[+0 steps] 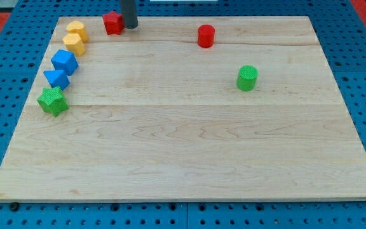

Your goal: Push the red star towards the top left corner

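My tip (131,27) sits touching the red star's (112,23) right side (no gripper here), near the board's (189,146) top edge.

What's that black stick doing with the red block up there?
That stick is a robot arm's rod. My tip sits right against the red star, on its right side, at the board's top edge. It is set to push the star left towards the top left corner, where two yellow blocks already sit. Below them are two blue blocks and a green star. A red cylinder and a green cylinder stand apart on the right.
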You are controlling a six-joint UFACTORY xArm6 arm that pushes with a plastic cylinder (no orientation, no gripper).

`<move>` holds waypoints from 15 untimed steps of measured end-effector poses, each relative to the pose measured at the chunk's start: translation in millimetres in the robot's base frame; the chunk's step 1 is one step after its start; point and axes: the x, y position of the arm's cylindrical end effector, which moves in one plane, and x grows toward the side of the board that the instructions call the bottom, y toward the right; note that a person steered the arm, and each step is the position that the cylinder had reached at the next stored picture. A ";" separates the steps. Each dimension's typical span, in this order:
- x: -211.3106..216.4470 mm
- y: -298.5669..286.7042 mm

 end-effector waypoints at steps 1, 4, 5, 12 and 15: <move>-6.0 -22.8; -5.8 -46.2; -10.6 -52.6; -18.6 -47.8; -19.4 -42.0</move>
